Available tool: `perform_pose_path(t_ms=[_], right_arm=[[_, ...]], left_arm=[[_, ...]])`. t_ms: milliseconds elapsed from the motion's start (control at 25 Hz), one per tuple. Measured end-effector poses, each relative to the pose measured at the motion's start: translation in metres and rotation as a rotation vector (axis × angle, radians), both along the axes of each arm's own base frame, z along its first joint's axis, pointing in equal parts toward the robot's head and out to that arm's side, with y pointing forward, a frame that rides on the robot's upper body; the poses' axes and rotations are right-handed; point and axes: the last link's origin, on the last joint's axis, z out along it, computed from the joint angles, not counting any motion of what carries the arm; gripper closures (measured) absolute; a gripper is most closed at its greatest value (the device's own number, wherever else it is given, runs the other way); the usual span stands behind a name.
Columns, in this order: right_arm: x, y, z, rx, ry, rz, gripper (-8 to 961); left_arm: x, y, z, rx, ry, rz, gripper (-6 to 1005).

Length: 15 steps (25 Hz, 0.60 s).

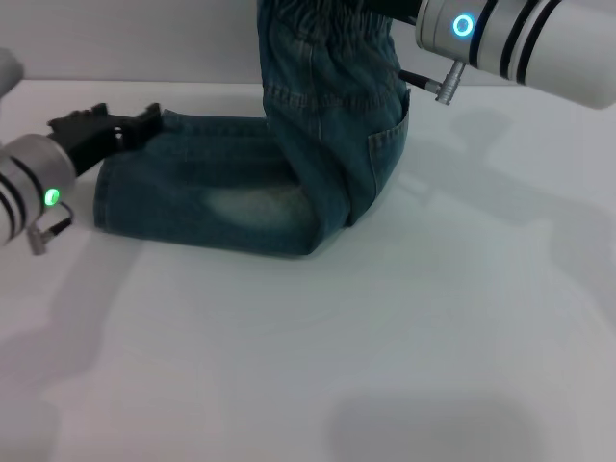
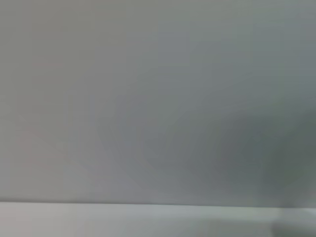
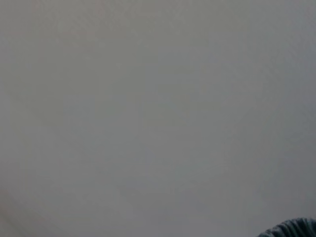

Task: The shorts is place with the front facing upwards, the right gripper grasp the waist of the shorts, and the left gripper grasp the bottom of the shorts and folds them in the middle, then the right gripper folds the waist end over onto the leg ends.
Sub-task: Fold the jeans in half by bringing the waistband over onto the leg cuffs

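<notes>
The blue-green denim shorts lie folded lengthwise on the white table, legs pointing left, one pale faded patch facing up. The gathered waist is lifted off the table and hangs from my right gripper at the top edge of the head view. Its silver wrist with the blue light shows partly. A sliver of ruched denim shows in the right wrist view. My left gripper sits low at the left, beside the leg ends, fingers spread, both tips in the air above the hem.
The white table stretches in front and to the right of the shorts. A pale wall stands behind it. The left wrist view holds only a blank grey surface.
</notes>
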Motion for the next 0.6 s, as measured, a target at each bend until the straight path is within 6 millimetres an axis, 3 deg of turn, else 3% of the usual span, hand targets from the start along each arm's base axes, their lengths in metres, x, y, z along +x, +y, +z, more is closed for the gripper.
perform_pose_path(t_ms=[240,440,600], right_arm=[[-0.004,0.0,0.004,0.01,0.006,0.018,944],[-0.008,-0.001,0.008,0.016,0.015,0.032,944],[-0.013,0.0,0.01,0.019,0.021,0.044,945]], left_arm=[[0.029,0.001,-0.042,-0.124,0.024,-0.083,270],[0.052,-0.012,-0.077,-0.234,-0.012,-0.134,270],[0.068,-0.024,-0.094,-0.287,-0.03,-0.177,269]])
